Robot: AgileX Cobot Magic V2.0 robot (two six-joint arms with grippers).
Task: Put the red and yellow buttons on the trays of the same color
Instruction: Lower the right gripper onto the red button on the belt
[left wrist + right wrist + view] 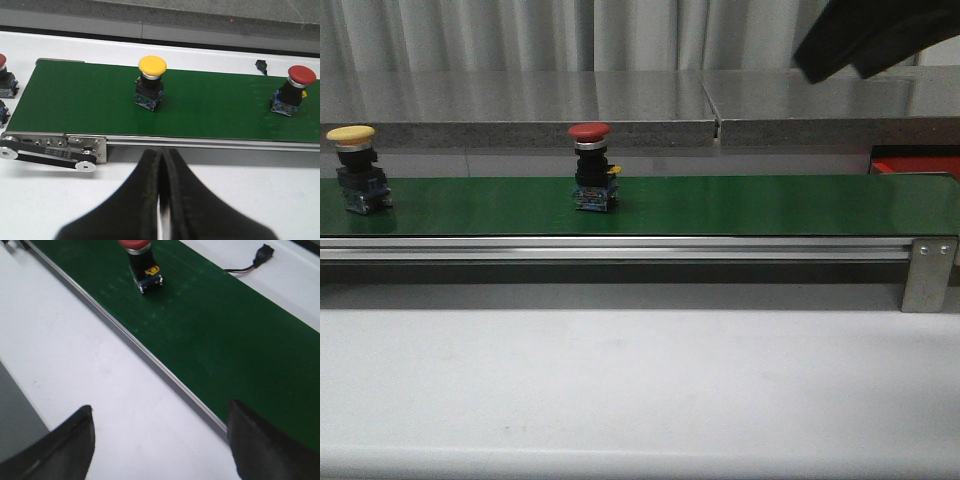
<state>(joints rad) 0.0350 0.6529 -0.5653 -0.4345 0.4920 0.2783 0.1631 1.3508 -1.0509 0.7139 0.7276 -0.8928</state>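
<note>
White table [620, 390], green belt [720, 205] carrying upright yellow button [355, 168] and red button [592, 165], red tray [920, 165] behind, grey curtain [570, 35], left hand [161, 200] clenched empty, right hand [160, 440] released.

red tray [914, 165]: front view, only a strip shows behind the far end of the green belt [720, 205]; the rest is hidden.
right arm [870, 35]: front view, dark shape cut by the top edge; gripper partly seen there.
red button [141, 262]: right wrist view, cap cut by the top edge.
right gripper [160, 440]: right wrist view, the 2 fingertips run off the bottom edge.
extra buttons [4, 82]: left wrist view, 2 at the frame edge, each half cut off; lower one's cap colour cannot be told.
cable plug [261, 66]: left wrist view, too small to identify.
yellow button [358, 168]: front view, base detail blurred.
</note>
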